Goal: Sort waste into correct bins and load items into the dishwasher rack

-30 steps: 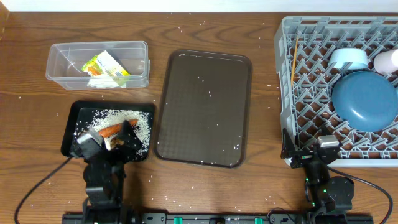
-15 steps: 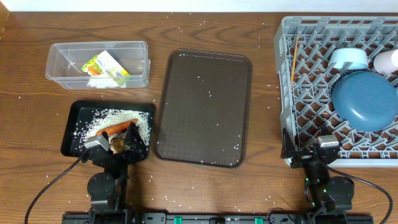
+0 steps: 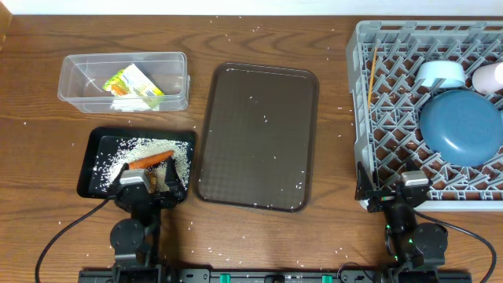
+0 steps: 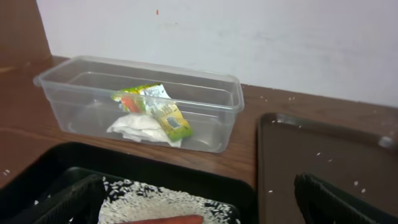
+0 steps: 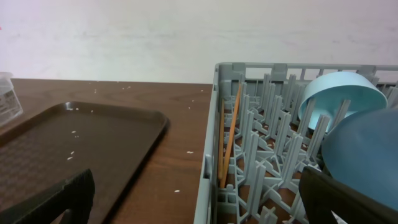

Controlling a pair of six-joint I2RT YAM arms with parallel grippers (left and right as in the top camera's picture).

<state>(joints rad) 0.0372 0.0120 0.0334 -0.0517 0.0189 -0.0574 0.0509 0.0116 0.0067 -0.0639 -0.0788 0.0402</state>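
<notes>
The large square grey plastic lattice rack (image 3: 360, 94) stood directly ahead of the right tool (image 3: 393, 192), its near corner just beside it. That tool's jaws were spread wide and held nothing. Off to its left lay the dark brown rectangular serving tray (image 3: 259, 134), bare but for stray grains.

Inside the rack, ahead and to the right of that tool, the big dark blue round plate (image 3: 462, 126) leaned among the pegs. It looked heavy and glazed, so I judged only the rim would give a safe hold. Behind the plate sat the light blue bowl (image 3: 440, 75) and, at the far right edge, the white cup (image 3: 489, 76). The thin wooden chopsticks (image 5: 231, 134) stood propped against the rack's left wall, stiff but slim enough to slip through the grid.

The left tool (image 3: 149, 182) hung over the near edge of the shallow black rectangular tray (image 3: 90, 153), jaws wide apart and gripping nothing. Well ahead of it, the clear plastic tub (image 4: 46, 78) held the crinkled silver-and-yellow-green foil wrapper (image 4: 155, 109) and the crumpled white tissue (image 4: 140, 127), both light and soft.

Just ahead of that tool lay the small orange carrot (image 3: 151, 160), firm, smooth and likely to roll, best pinched across its middle. It rested on loose white rice grains (image 3: 126, 149), too fine to pinch.
</notes>
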